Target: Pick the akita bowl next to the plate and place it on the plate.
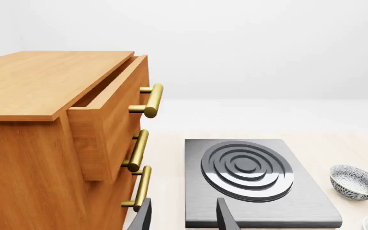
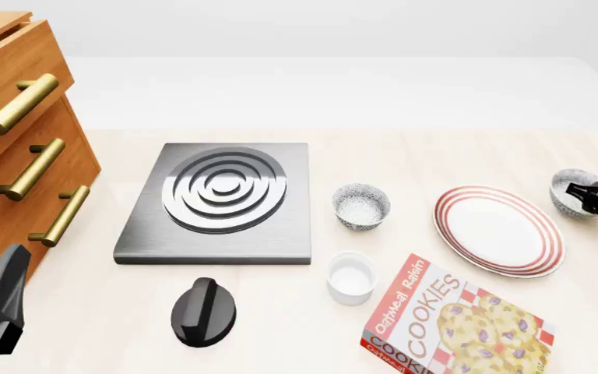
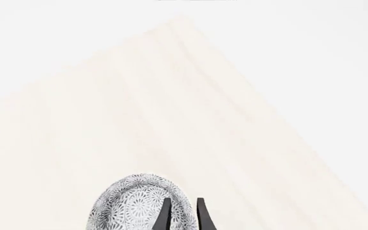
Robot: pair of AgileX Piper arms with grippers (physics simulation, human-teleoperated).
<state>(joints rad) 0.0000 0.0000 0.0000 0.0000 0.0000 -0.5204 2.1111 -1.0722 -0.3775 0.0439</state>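
Pale wood table (image 2: 403, 164), white surroundings. Near edge: cookie box (image 2: 455, 323), black knob (image 2: 203, 312), white ramekin (image 2: 351, 276). Left gripper (image 1: 182, 215) hangs parted, holding nothing, beside the drawer cabinet (image 2: 8, 148). Mid-table: stove plate (image 2: 221, 201), a second speckled bowl (image 2: 361, 206), the plate (image 2: 498, 230). Right gripper (image 3: 182, 213) has narrowed fingers straddling the rim of the akita bowl (image 2: 567, 191), just right of the plate near the table's right edge. Bare tabletop beyond.

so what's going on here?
The right gripper is at the akita bowl, on the table just right of the plate, and its fingers look pinched on the rim in the right wrist view. The plate carries nothing yet. The left gripper is open and idle near the drawer cabinet. A second speckled bowl sits untouched by the stove burner.
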